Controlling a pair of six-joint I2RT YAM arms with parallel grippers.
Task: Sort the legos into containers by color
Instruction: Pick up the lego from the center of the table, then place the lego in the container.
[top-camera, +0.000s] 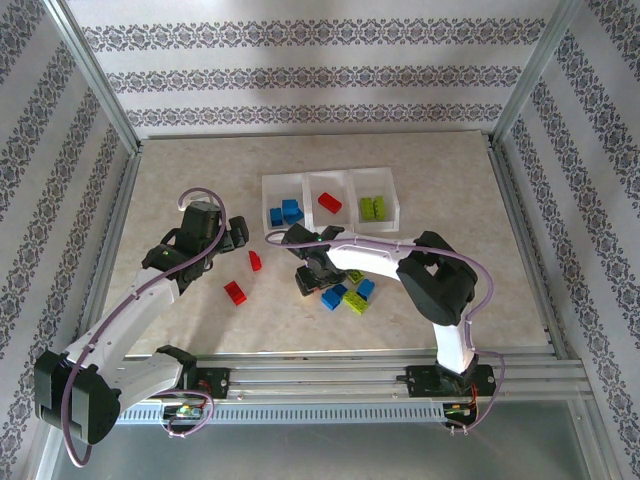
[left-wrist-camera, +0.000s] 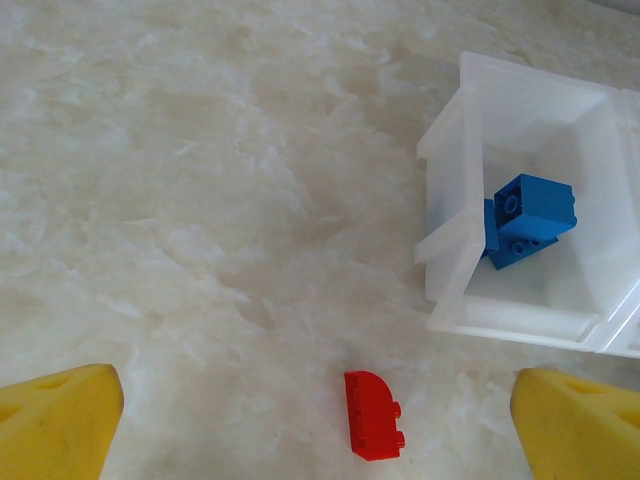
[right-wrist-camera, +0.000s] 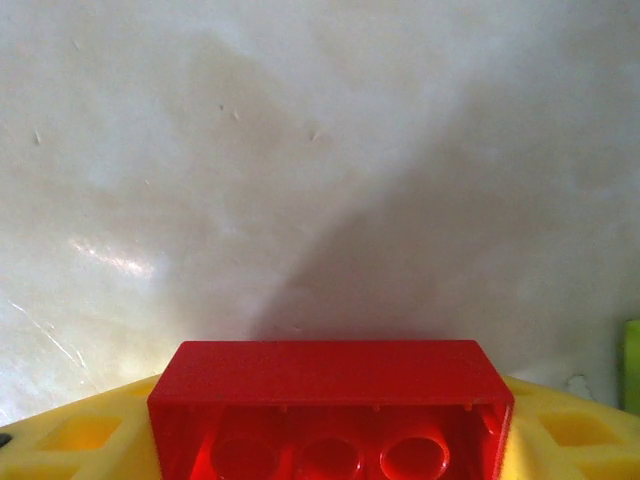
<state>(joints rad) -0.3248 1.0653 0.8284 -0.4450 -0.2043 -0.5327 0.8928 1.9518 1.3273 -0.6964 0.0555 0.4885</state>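
Observation:
My right gripper (top-camera: 312, 276) is low over the table centre with its yellow fingers (right-wrist-camera: 80, 435) pressed against both ends of a red lego (right-wrist-camera: 330, 405), hollow underside facing the camera. My left gripper (top-camera: 236, 236) is open high up near a red curved lego (left-wrist-camera: 374, 415), which lies on the table beyond its fingertips. The containers (top-camera: 345, 173) stand in a row behind: the left bin (left-wrist-camera: 450, 200) holds blue legos (left-wrist-camera: 528, 215), the middle one a red lego (top-camera: 330, 202), the right one green legos (top-camera: 373, 207).
Another red lego (top-camera: 235, 292) lies near the left arm. Loose blue legos (top-camera: 333, 297) and green legos (top-camera: 356, 303) sit just right of my right gripper. A metal frame and patterned walls enclose the table.

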